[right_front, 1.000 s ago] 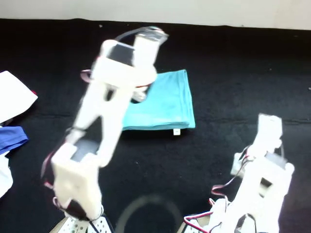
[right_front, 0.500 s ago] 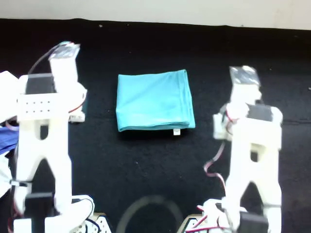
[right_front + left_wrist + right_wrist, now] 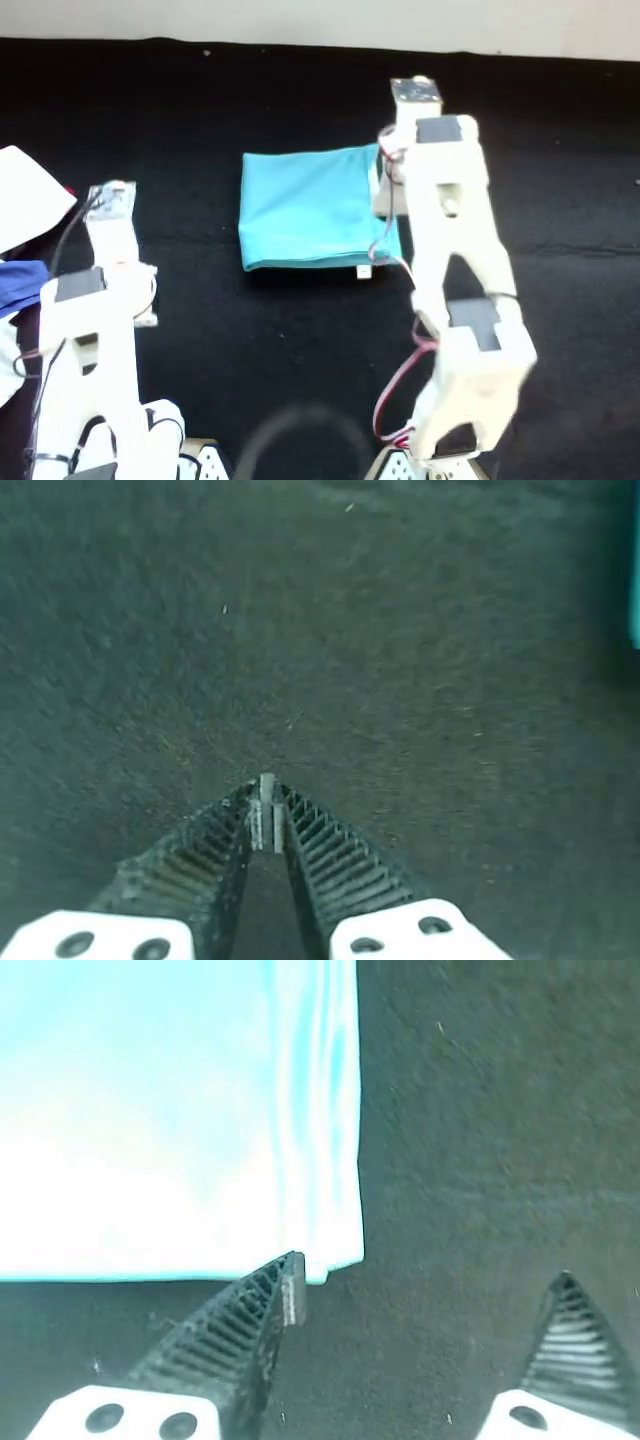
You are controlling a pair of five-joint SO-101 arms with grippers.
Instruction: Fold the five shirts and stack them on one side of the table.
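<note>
At the middle of the table (image 3: pixel 540 110) lies the folded teal shirt (image 3: pixel 315 210); my right gripper (image 3: pixel 428 1295) hangs at its 3 o'clock edge, fingers spread wide and holding nothing, one tip by the shirt's corner, the other over bare table; the left gripper (image 3: pixel 265 802) sits closed and empty toward 9 o'clock, near the white shirt (image 3: pixel 30 200) and blue shirt (image 3: pixel 25 282); my worry is that closing here pinches only the top layer, so the fold peels open under a drag.
</note>
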